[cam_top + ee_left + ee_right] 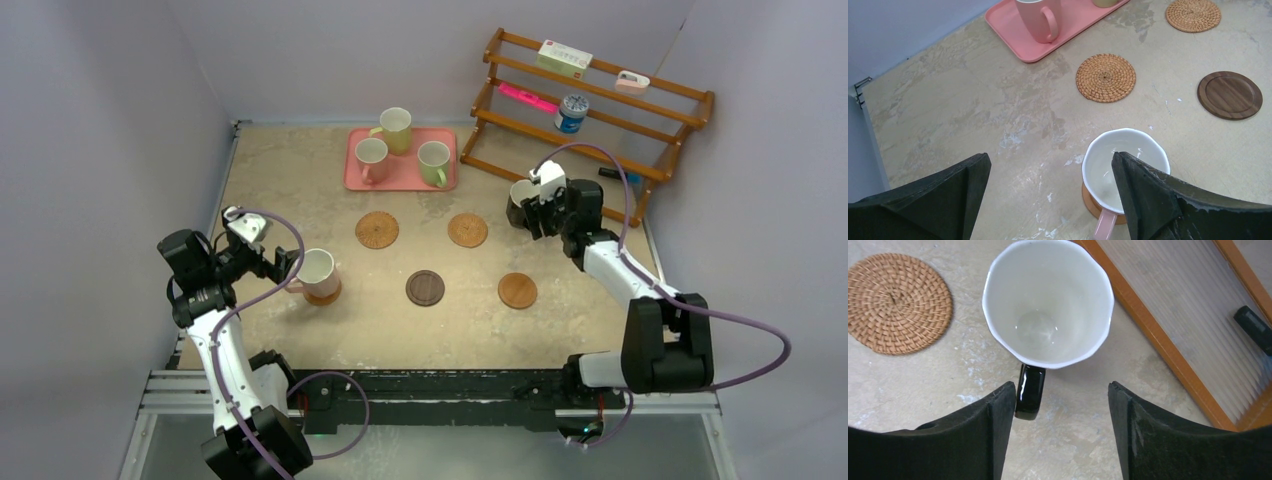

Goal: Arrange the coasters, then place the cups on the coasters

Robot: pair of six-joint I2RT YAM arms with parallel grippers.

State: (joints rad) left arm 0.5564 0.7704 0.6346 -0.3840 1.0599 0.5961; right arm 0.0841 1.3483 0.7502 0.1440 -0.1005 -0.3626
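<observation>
Pale lavender walls close in a mottled beige desk (300, 180). At its far edge a pink tray (352, 160) carries a pale yellow mug (396, 128), a pink mug (371, 158) and a light green mug (433, 162). A wooden rack (600, 110) stands at the back right.

Four coasters lie bare mid-desk: two woven coasters (377, 230) (467, 230), a dark brown coaster (425, 288) and a tan coaster (517, 291). A second pink mug (317, 272) sits on an orange-brown coaster (325, 296) near the left edge.

The overhead view shows the left tool (285, 262) just beside that mug. Only the left wrist view shows its fingers spread wide, holding nothing, the mug's rim next to one finger.

From above, the right tool (535, 210) partly hides the black mug (520, 195), which stands on bare desk by the rack's foot. The right wrist view shows its white inside and its black handle (1029, 395) pointing between the fingers, which stand apart. The handle lies close to one finger; contact cannot be told.
</observation>
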